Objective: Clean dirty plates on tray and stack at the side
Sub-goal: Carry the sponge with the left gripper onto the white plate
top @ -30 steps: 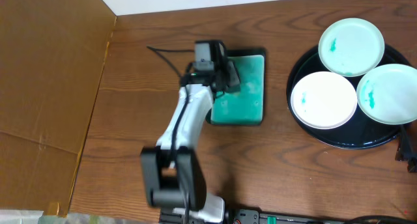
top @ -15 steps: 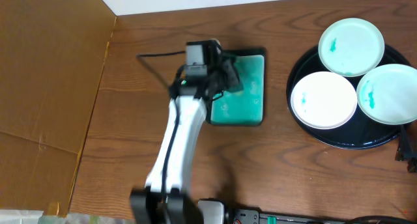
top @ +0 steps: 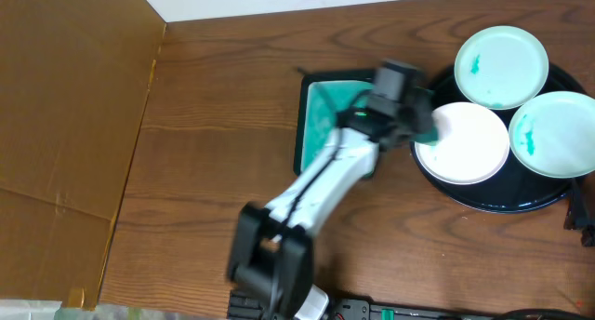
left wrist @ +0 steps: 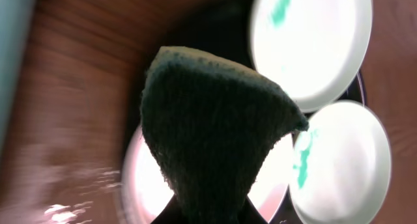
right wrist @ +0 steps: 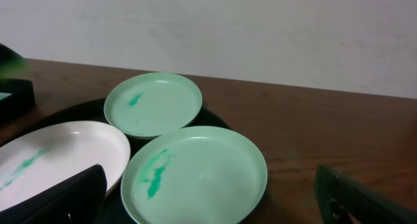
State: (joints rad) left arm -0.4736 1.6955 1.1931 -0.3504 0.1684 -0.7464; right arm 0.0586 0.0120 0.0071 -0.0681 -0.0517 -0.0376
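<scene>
Sponge (left wrist: 208, 126) in left gripper (top: 416, 115) hides much of the tray (left wrist: 221, 25)

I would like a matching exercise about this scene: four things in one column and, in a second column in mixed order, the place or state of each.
Things:
1. dark green sponge
2. round glossy black tray
3. rectangular teal dish
4. right gripper

Places or states:
a. open, holding nothing
b. on the wooden table, beside the tray
c. clamped in the shut left gripper
d. under three round plates

Pairs: 1-c, 2-d, 3-b, 4-a
</scene>
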